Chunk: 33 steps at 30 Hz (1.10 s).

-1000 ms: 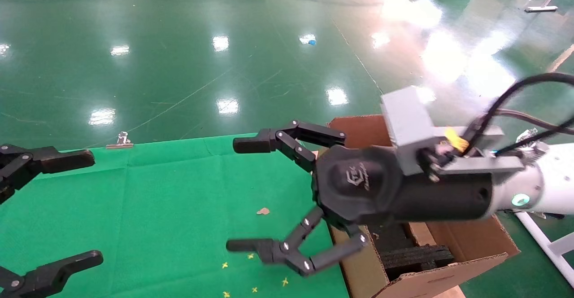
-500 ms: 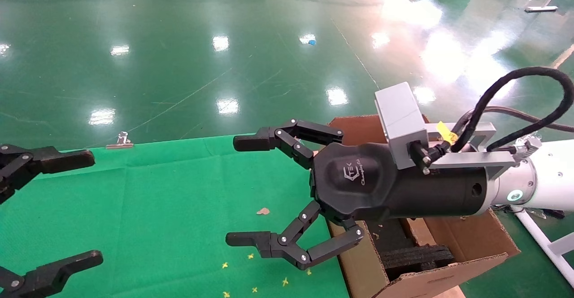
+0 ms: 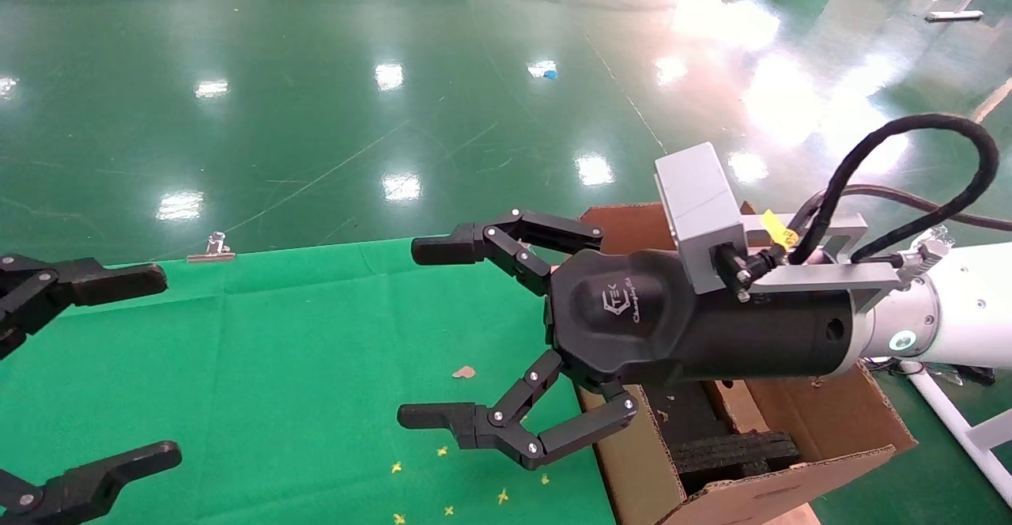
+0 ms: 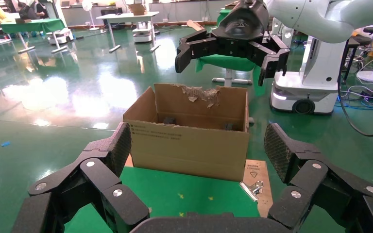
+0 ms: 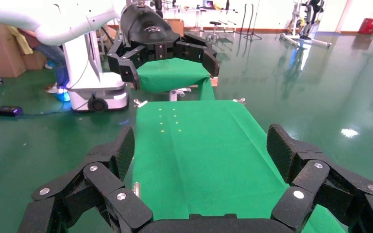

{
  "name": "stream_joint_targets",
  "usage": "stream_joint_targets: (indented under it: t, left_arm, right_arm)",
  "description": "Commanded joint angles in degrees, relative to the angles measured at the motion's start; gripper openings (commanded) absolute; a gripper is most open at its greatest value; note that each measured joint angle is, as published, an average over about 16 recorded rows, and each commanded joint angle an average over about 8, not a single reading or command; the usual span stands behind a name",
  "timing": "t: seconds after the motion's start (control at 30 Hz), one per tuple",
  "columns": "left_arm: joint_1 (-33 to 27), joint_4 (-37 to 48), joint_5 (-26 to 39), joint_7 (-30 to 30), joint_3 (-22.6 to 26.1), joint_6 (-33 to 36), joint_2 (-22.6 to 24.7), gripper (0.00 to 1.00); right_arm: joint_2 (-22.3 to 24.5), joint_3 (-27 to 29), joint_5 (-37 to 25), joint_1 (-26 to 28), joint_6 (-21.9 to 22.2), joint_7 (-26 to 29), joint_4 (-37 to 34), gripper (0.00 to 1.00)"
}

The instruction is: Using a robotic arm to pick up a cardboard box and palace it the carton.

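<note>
I see the right gripper (image 3: 427,335) wide open and empty above the green tabletop (image 3: 277,351) beside the carton (image 3: 791,430), the left gripper (image 3: 118,367) parked open; no cardboard box to pick up visible.

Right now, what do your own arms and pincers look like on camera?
The right arm is a white tube with a glowing teal ring, ending in a black cylindrical wrist with a white logo. A grey camera block and looping black cable sit on it. Both the right pincer and left pincer are black, multi-link, with silver rivets.
</note>
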Motion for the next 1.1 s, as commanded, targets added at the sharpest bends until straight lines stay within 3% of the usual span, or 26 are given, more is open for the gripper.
stream_joint_targets:
  t: [0.03,1.1]
  left_arm:
    - [0.00,0.00,0.00,0.00,0.00,0.00,0.00,1.00]
    - [0.00,0.00,0.02,0.00,0.00,0.00,0.00,1.00]
  right_arm:
    - [-0.01,-0.07,-0.02,0.06,0.01,0.01,-0.06,1.00]
    - [-0.08,-0.37,-0.12,0.30,0.06,0.08,-0.28,1.00]
